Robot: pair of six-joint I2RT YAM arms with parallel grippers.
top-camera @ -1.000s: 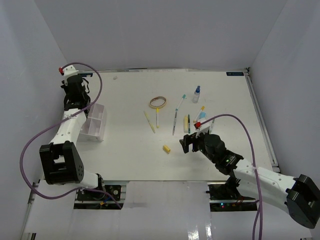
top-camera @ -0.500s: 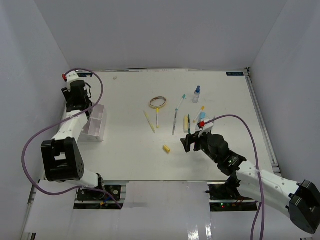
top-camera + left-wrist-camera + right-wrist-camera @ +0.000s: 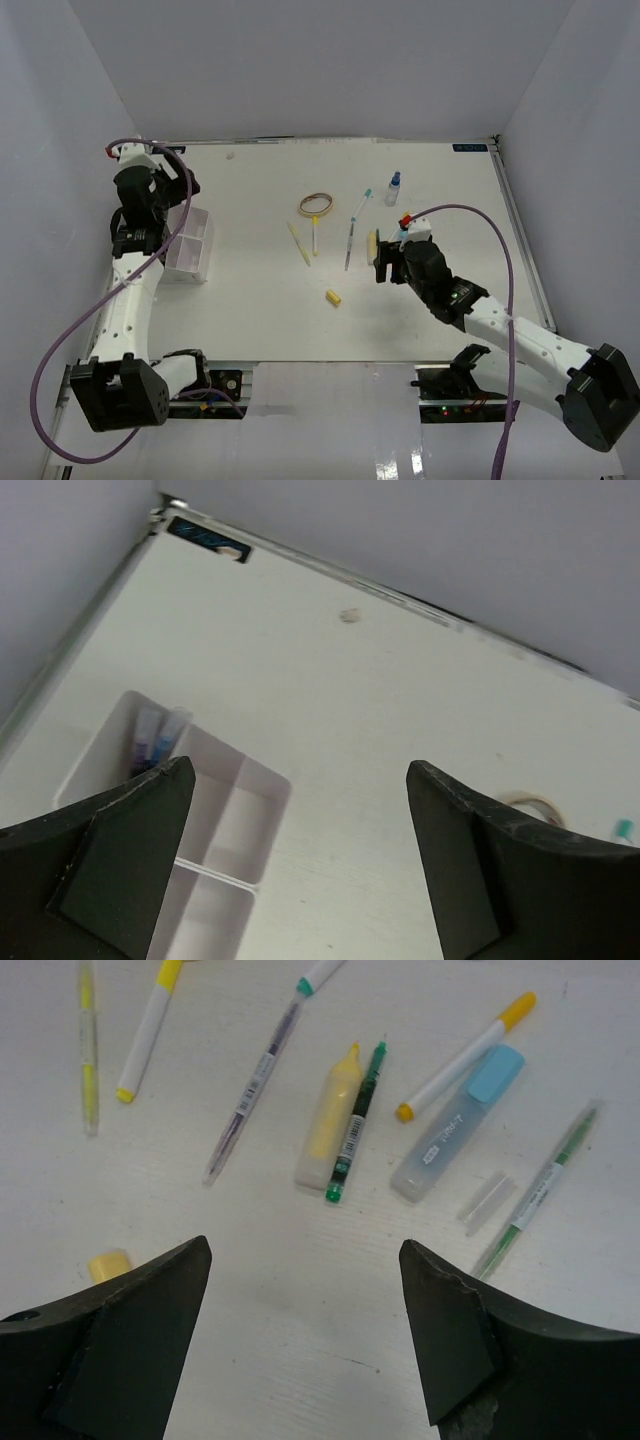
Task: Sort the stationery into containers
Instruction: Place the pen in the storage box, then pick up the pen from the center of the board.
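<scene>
The white divided tray (image 3: 188, 243) sits at the table's left; in the left wrist view the tray (image 3: 235, 815) has a blue-capped item (image 3: 158, 742) in its far compartment. My left gripper (image 3: 178, 190) (image 3: 300, 770) hangs open and empty above the tray's right edge. Loose stationery lies mid-table: a tan tape ring (image 3: 316, 204), a clear bottle (image 3: 393, 188), a yellow eraser piece (image 3: 334, 297). My right gripper (image 3: 383, 262) (image 3: 305, 1248) is open, just short of a yellow highlighter (image 3: 330, 1120) and a green pen (image 3: 357, 1125).
Beside those lie a teal-capped pen (image 3: 255, 1085), a yellow-capped marker (image 3: 465, 1055), a blue-capped clear tube (image 3: 457, 1125), a thin green pen (image 3: 540, 1190) and two yellow pens (image 3: 305, 240). White walls enclose the table on three sides.
My left gripper has opened and lifted up and back from the tray. My right gripper has moved away from me, closer to the cluster of pens.
</scene>
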